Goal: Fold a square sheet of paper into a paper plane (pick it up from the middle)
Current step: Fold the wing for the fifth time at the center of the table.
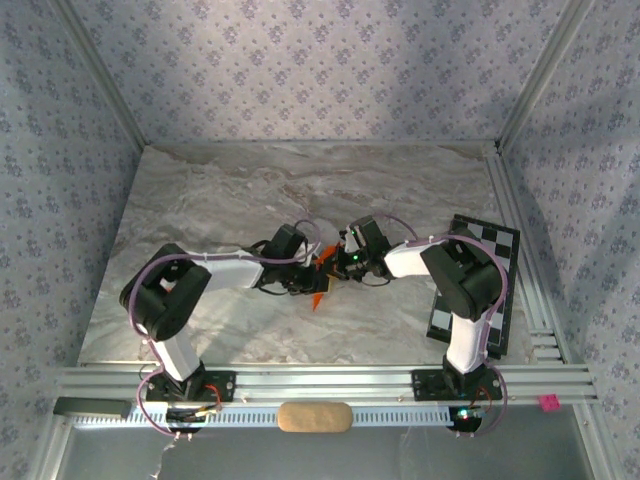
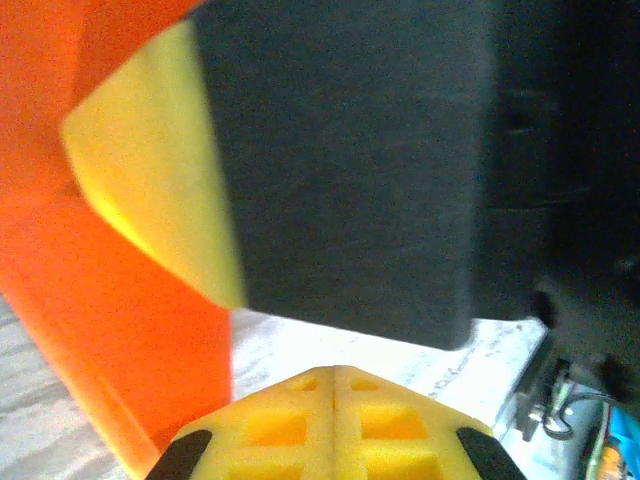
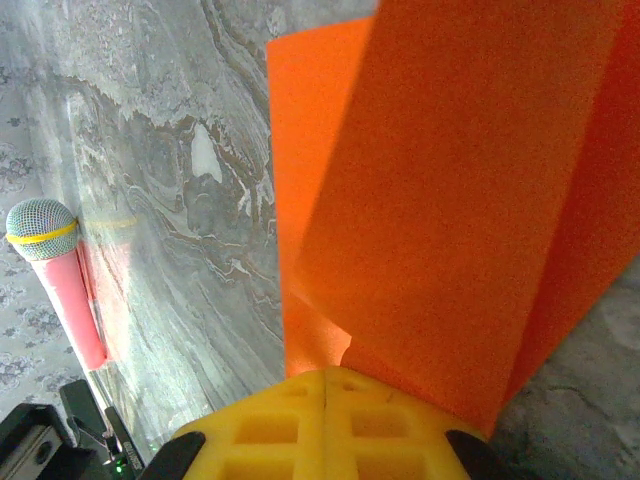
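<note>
Both sets of jaws meet nose to nose in the middle of the desk (image 1: pixel 210 190), and the orange sheet of paper (image 1: pixel 320 292) sits right between them, folded, with a pointed corner poking toward the near edge. In the right wrist view we see the right jaws pinched on the sheet, its layers fanning up from the pads. The left jaws are pressed together too, but the sheet stands just beside them, and we can't tell if they grip any of it.

Marble-patterned table (image 1: pixel 250 190) — checkerboard card (image 1: pixel 500 245) and pink microphone (image 3: pixel 60 280) lie on it.
</note>
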Robot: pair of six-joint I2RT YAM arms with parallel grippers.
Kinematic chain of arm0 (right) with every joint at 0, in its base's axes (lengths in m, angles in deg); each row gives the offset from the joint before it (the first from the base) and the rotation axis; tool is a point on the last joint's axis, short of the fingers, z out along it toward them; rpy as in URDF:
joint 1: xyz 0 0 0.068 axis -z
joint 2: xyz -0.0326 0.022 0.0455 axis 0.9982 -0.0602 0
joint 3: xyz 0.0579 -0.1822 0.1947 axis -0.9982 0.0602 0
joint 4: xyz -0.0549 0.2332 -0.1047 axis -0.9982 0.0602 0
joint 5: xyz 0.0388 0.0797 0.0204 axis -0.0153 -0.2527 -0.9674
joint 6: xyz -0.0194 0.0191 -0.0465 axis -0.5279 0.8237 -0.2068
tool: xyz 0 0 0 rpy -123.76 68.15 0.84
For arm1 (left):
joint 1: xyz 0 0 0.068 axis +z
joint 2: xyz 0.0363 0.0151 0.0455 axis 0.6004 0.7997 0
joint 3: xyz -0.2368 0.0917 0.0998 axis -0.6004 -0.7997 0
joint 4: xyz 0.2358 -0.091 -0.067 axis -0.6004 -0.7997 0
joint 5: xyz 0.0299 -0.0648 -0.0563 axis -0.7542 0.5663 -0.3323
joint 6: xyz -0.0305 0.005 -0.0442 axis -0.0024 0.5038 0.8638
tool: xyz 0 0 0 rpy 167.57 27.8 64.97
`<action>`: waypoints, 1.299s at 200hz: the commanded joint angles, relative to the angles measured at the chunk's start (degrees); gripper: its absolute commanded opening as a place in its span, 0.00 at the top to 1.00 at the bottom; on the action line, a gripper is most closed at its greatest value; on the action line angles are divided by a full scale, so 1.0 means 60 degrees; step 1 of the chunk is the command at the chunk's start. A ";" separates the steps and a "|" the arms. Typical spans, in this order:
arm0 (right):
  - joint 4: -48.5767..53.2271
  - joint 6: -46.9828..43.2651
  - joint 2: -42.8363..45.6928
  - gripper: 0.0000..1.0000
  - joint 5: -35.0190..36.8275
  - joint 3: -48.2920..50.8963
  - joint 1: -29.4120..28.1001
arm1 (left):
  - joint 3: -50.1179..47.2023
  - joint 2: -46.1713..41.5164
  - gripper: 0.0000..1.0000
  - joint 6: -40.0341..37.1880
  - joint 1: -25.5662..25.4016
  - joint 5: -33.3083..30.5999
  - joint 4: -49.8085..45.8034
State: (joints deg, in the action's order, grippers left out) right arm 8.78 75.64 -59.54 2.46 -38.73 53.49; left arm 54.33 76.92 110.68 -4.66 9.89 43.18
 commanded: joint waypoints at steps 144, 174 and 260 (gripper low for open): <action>0.1281 -0.0047 -0.0323 0.95 0.1007 0.0143 0.0050 | -0.1787 -0.0959 0.99 -0.0441 -0.0343 -0.0504 -0.0614; 0.1287 -0.0048 -0.0325 0.95 0.1028 0.0140 0.0049 | -0.1832 -0.1125 0.99 -0.0734 -0.0412 -0.0517 -0.1039; 0.1273 -0.0018 -0.0301 0.95 0.1039 0.0168 -0.0006 | -0.1791 -0.2688 1.00 -0.0753 -0.0511 -0.1181 -0.1535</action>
State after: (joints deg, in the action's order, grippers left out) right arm 9.26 75.64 -59.52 2.68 -38.91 53.47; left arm 42.62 65.14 106.13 -7.39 4.08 36.27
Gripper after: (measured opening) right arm 0.052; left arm 0.061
